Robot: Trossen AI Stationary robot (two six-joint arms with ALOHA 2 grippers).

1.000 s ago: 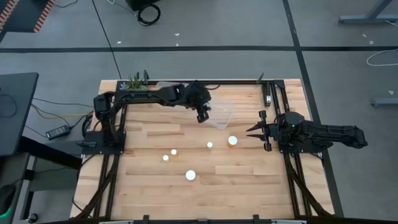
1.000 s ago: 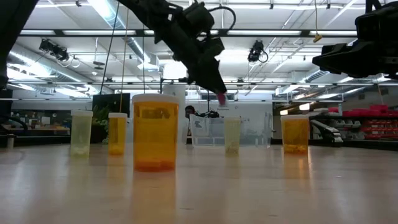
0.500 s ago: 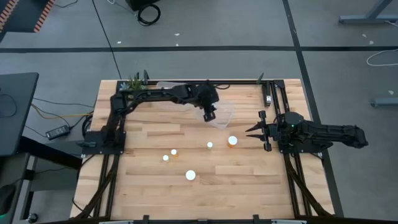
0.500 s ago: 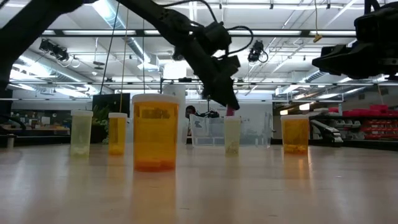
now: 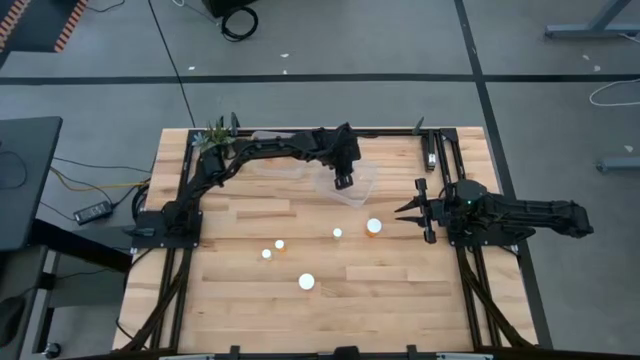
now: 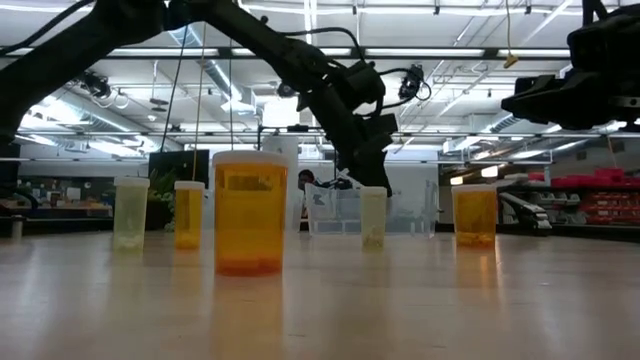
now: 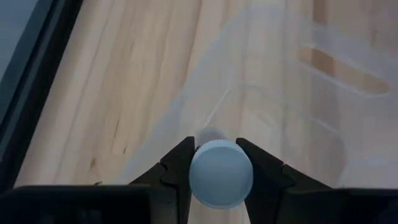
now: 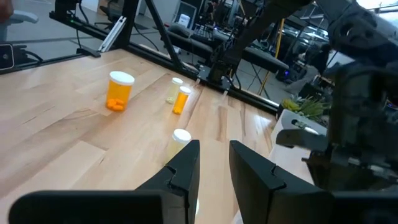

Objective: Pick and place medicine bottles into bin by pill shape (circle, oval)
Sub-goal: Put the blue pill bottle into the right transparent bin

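wooden table (image 5: pixel 230 300), pill bottles (image 5: pixel 306 282), clear bins (image 5: pixel 362 190)

No legible text, brand, number or sign anywhere. The nearest orange bottle (image 6: pixel 249 211) in the low view carries a label patch near its top; print too blurred to read. Other bottles: nothing readable.

Grey floor (image 5: pixel 90 110) with dark tape lines, wooden table (image 5: pixel 240 310), ceiling strip lights (image 6: pixel 170 20), red shelving (image 6: pixel 590 195)

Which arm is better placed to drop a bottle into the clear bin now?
Left. The left gripper holds a white-capped bottle directly over the clear plastic bin. The right gripper waits empty beside the table's edge.
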